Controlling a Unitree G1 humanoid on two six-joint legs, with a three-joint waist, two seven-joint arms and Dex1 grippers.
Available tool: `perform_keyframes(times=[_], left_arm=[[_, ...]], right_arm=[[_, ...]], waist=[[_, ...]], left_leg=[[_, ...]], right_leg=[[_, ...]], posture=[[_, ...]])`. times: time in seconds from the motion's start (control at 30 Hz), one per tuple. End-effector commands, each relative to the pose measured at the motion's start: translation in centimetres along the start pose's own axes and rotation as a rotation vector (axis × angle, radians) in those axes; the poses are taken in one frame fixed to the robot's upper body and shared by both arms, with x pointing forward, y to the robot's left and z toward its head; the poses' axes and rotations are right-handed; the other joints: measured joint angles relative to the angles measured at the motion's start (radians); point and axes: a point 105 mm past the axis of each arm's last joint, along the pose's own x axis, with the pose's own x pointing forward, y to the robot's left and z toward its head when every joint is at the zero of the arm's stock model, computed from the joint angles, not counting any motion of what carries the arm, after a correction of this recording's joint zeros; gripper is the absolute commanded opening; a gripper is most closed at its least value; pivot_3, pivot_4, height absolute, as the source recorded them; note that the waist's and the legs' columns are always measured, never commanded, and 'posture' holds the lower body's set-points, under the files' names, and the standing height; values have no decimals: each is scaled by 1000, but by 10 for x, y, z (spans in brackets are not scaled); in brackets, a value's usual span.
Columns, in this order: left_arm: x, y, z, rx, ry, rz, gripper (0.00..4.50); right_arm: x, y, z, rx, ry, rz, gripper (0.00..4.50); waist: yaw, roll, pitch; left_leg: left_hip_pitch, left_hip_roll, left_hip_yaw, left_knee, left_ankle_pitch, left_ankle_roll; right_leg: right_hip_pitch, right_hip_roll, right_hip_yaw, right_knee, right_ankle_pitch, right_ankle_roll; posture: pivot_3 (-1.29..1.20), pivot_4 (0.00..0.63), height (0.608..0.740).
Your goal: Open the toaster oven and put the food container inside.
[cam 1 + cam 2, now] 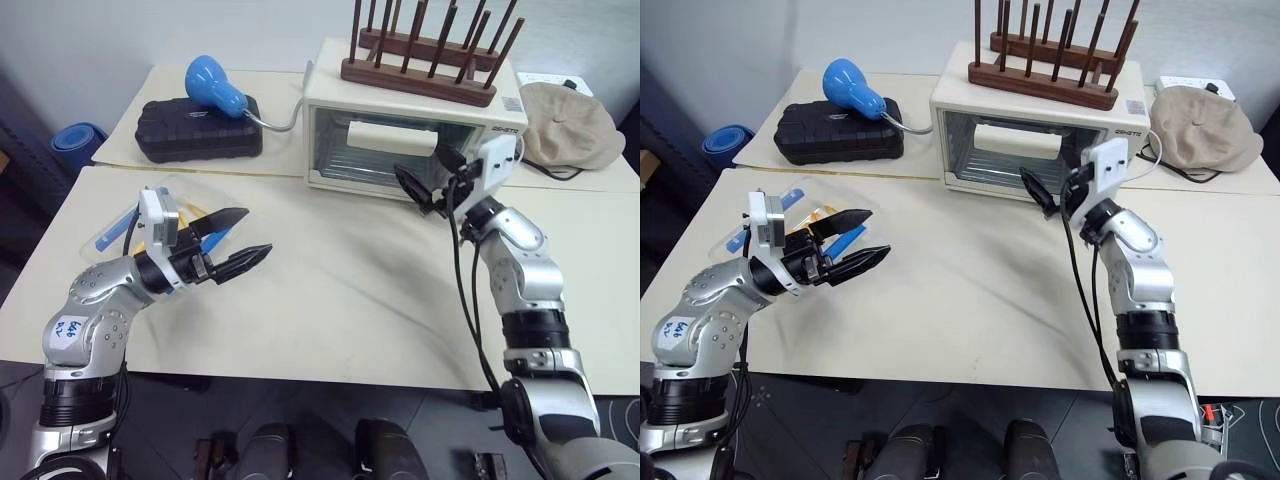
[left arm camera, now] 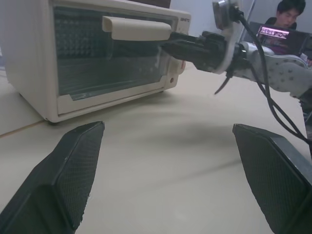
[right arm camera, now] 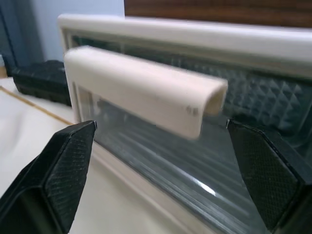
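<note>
Just before the oven door, the right end effector (image 1: pixel 425 190) hung with its two black fingers spread wide and empty, lined up with the white bar handle (image 3: pixel 146 92), apparently to grip it and pull the closed glass door down. The cream-white boxy toaster oven (image 1: pixel 415 125) stood at the rear of the beige tabletop (image 1: pixel 340 290). The left end effector (image 1: pixel 232 240), likewise wide open and empty, waited near the clear shallow plastic food container (image 1: pixel 810 205) with blue clips at the tabletop's left.

A small dark brand mark sits at the upper right corner of the toaster oven (image 1: pixel 415 120) front; its letters cannot be read. A handwritten sticker on the left arm, lower left of frame, is likewise illegible.
</note>
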Motion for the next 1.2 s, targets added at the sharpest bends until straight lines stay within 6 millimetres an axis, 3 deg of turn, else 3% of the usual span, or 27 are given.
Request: perform_keyframes(times=[0.03, 0.2, 0.33, 0.47, 0.6, 0.83, 1.07, 1.13, 1.2], left_arm=[[-2, -3, 7, 34, -16, 8, 4500], [-1, 6, 4, 23, -10, 59, 4500], [19, 17, 13, 11, -57, 45, 4500], [41, 34, 30, 54, -127, 44, 3603], [76, 68, 54, 118, -190, 110, 2298], [124, 93, 58, 145, -188, 170, 100], [145, 80, 41, 155, -124, 62, 15], [147, 72, 32, 173, -97, 6, 15], [146, 61, 18, 213, -37, -69, 15]], right_arm=[[4, 17, 16, -34, -59, 95, 4449], [-11, 38, 11, -66, -28, 181, 4449], [-27, 46, 1, -59, 19, 188, 4449], [-29, 45, 0, -66, 26, 164, 4500], [-30, 45, 1, -72, 22, 151, 4500], [-35, 43, -2, -99, 38, 138, 4500], [-63, 32, -10, -119, 88, 69, 4500], [-82, 30, -14, -118, 107, 39, 4500], [-118, 31, -22, -113, 153, 3, 4500]], waist=[[-5, 0, 0], [-14, 0, 0], [-7, 0, 0], [-7, 0, 0], [-4, 0, 0], [-8, -1, 1], [-2, -1, 1], [16, -1, 1], [32, -2, 1]], left_leg=[[0, 0, 0, 0, 0, 0], [0, 1, 1, 0, 0, 0], [0, 2, 1, 1, 0, -1], [0, 0, 2, 2, 0, -1], [0, -2, 2, 2, 1, -1], [0, -4, 2, -1, 1, -1], [-1, -4, 5, 0, 0, -1], [-2, -4, 8, 0, 0, -1], [-3, -4, 9, 1, 0, -1]], right_leg=[[0, 0, 0, 0, 0, 0], [0, 1, 1, 0, 0, 0], [0, 2, 1, 0, 0, 0], [0, 1, 1, 1, 0, 0], [0, 3, -1, 0, 0, 0], [-1, 2, -2, 0, 0, 0], [-2, 1, -4, 0, 0, 0], [-1, 1, -4, 0, 0, 0], [-1, 1, -5, 0, 0, 0]], posture=[[0, 150, 740], [0, 150, 740], [0, 150, 740], [0, 150, 740], [0, 150, 740], [0, 150, 740], [0, 150, 740], [0, 150, 740], [0, 150, 740]])
